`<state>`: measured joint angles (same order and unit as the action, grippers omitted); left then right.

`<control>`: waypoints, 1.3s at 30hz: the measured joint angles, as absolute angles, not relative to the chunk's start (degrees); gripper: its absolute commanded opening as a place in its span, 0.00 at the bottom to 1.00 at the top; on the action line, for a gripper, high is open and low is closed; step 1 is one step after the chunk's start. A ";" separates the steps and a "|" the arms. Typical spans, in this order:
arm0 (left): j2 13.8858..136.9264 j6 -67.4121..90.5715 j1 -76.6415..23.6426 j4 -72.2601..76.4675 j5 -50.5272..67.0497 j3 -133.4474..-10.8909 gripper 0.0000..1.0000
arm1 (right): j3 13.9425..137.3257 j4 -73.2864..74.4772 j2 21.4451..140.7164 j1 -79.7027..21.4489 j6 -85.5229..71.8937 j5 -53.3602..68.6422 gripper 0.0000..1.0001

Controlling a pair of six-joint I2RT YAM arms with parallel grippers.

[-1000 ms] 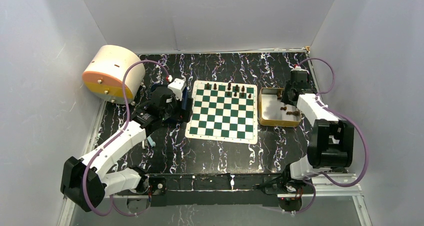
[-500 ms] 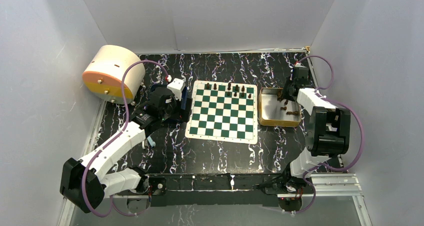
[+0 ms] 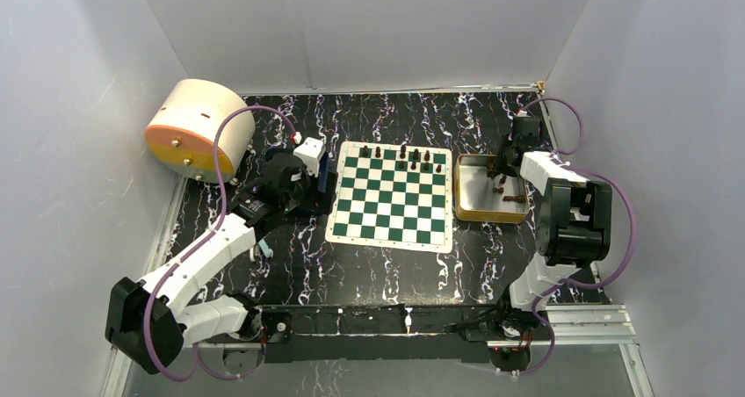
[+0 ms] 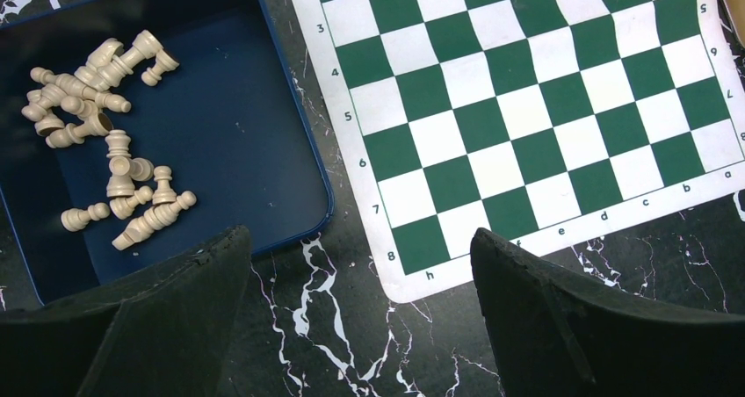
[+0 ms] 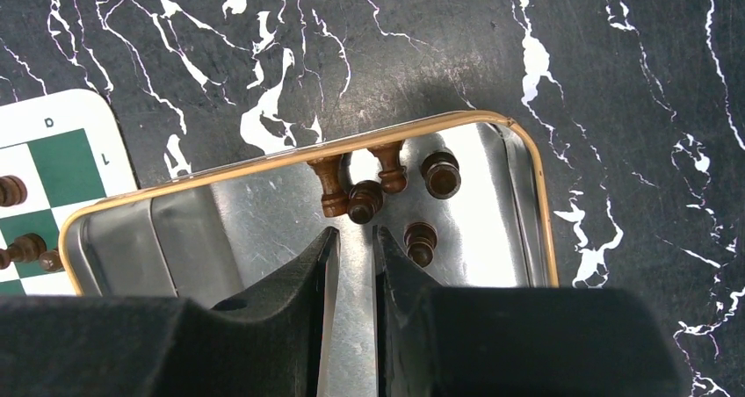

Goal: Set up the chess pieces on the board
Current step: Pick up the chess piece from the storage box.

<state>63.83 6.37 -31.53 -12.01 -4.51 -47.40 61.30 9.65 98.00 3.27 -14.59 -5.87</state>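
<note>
The green and white board [image 3: 391, 195] lies mid-table, with several dark chess pieces [image 3: 403, 155] standing along its far rows. More dark pieces [image 5: 365, 201] lie and stand at one end of the gold tin [image 5: 290, 158]. My right gripper [image 5: 353, 234] hangs over that tin [image 3: 472, 205], its fingers a narrow slit apart with only bare metal between them, tips just short of the pieces. My left gripper [image 4: 360, 239] [image 3: 321, 176] is wide open and empty above the table by the board's corner [image 4: 422, 274], left of the board.
A blue tray [image 4: 325, 195] holding several cream chess pieces [image 4: 105, 142] sits left of the board under the left arm. A white and orange round container [image 3: 195, 129] stands at the far left. Grey walls close in the table.
The right arm folded in and drew slightly toward the tin's far end, and its fingers narrowed. The left arm stayed put.
</note>
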 measured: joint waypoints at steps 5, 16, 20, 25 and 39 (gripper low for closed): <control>63.83 6.37 -31.53 -12.01 -4.51 -47.40 0.92 | 61.49 9.17 98.48 3.29 -14.61 -5.89 0.25; 63.83 6.35 -31.51 -11.99 -4.51 -47.40 0.92 | 62.02 9.02 100.66 3.31 -14.31 -6.46 0.16; 63.83 6.35 -31.51 -11.99 -4.51 -47.40 0.91 | 62.24 9.10 100.68 3.31 -13.82 -6.87 0.15; 63.83 6.35 -31.53 -11.99 -4.49 -47.40 0.91 | 62.92 10.28 100.66 3.31 -13.39 -7.31 0.15; 63.83 6.37 -31.53 -11.99 -4.45 -47.31 0.91 | 63.61 13.23 100.12 3.22 -12.51 -8.84 0.33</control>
